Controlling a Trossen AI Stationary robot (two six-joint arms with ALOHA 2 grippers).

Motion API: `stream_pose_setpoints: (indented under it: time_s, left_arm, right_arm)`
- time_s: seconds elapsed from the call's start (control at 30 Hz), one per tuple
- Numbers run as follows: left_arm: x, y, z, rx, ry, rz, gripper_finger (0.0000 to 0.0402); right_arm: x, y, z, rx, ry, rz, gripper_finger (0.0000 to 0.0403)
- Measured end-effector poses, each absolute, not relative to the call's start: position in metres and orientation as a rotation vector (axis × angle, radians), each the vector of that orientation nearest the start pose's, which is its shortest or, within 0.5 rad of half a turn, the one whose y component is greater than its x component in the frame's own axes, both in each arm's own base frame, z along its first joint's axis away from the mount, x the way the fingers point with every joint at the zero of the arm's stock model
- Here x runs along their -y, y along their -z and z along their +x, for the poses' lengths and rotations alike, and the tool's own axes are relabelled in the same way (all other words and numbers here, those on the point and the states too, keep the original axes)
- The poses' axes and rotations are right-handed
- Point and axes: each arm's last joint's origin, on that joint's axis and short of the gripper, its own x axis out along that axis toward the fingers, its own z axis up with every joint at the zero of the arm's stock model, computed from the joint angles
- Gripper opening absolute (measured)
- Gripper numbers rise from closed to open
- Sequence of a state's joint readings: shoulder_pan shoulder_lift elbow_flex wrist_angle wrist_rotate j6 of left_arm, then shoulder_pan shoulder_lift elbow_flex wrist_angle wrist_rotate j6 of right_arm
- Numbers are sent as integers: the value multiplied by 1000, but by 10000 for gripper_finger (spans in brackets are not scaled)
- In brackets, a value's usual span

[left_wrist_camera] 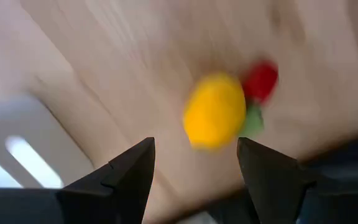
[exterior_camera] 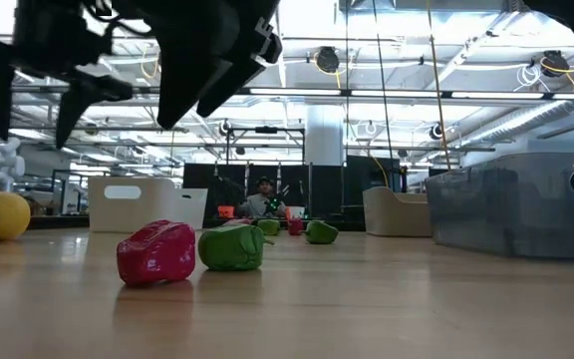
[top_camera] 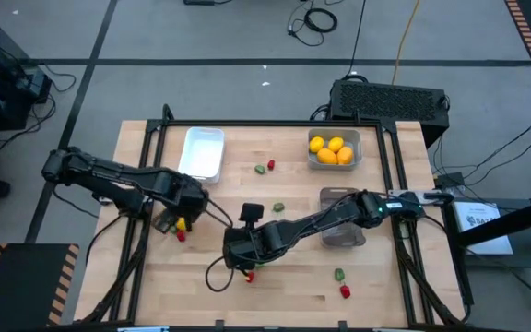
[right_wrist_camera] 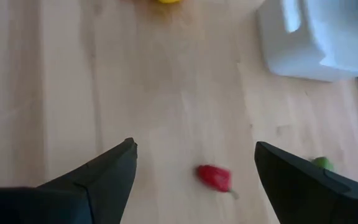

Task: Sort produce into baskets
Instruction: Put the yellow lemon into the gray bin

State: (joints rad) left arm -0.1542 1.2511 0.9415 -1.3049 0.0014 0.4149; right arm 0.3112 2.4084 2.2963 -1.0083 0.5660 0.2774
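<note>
The left arm reaches in from the table's left edge, elbow bent, its left gripper partly open and empty above a yellow lemon-like toy fruit that lies against a small red piece and a green piece.

The right arm stretches low across the wooden table, its right gripper wide open over a red berry-like piece.

Several yellow fruits fill the pale grey tray; the white tray sits far left.
</note>
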Motion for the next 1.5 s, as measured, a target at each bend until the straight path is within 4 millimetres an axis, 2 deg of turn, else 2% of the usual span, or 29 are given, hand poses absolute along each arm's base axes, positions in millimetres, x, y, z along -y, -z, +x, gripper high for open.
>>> stream_pose_setpoints:
  time_s: [0.33, 0.73, 0.93, 1.13, 1.5]
  left_arm:
    - [45, -238, 172, -1672, 516, 549, 235]
    - [63, -217, 187, -1734, 567, 617, 235]
    - [71, -202, 191, -1746, 536, 634, 235]
    - [71, -184, 177, -1809, 538, 674, 235]
    - [70, -170, 177, -1759, 495, 691, 235]
  right_arm:
    - [-137, -232, 492, -924, 364, -237, 313]
    - [-137, -232, 492, -926, 356, -252, 313]
    - [-140, -232, 492, -926, 349, -255, 313]
    - [-141, -232, 491, -929, 342, -265, 313]
    - [-141, -233, 494, -900, 338, -257, 313]
